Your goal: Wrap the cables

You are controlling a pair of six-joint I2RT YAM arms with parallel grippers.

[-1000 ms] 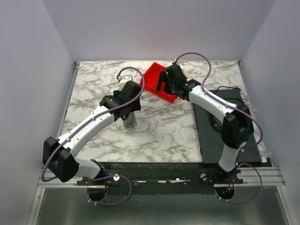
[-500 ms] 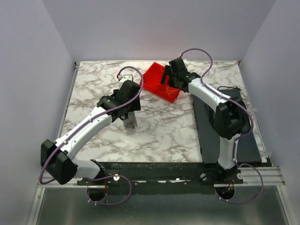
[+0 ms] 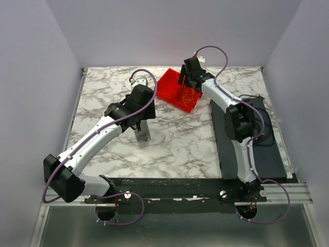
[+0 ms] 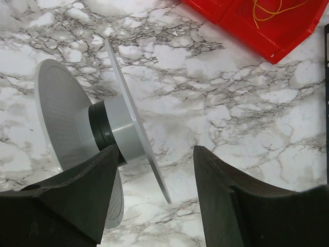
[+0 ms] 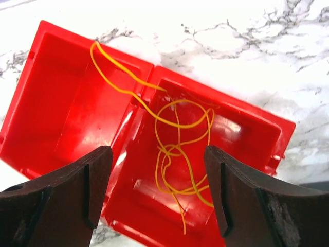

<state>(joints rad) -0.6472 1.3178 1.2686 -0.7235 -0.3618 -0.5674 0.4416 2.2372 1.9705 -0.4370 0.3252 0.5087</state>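
The cables (image 5: 180, 149) are thin yellow-orange wires lying in a loose tangle in a red two-compartment tray (image 5: 61, 103). One strand runs over the divider into the other compartment. They also show in the top view (image 3: 189, 94). My right gripper (image 5: 157, 154) hangs open and empty above the tangle, also seen in the top view (image 3: 186, 77). A grey spool (image 4: 121, 131) with two flanges lies on the marble. My left gripper (image 4: 157, 154) is open, its fingers above the spool. The top view shows this gripper (image 3: 142, 121) over the spool (image 3: 143, 136).
The red tray (image 3: 169, 87) sits at the back centre of the marble table (image 3: 175, 144); its corner shows in the left wrist view (image 4: 241, 28). A black mat (image 3: 267, 154) with a thicker black cord (image 3: 259, 138) lies on the right.
My right gripper has swung back and down over the red tray, and the wires in it now show. My left arm has shifted slightly over the spool.
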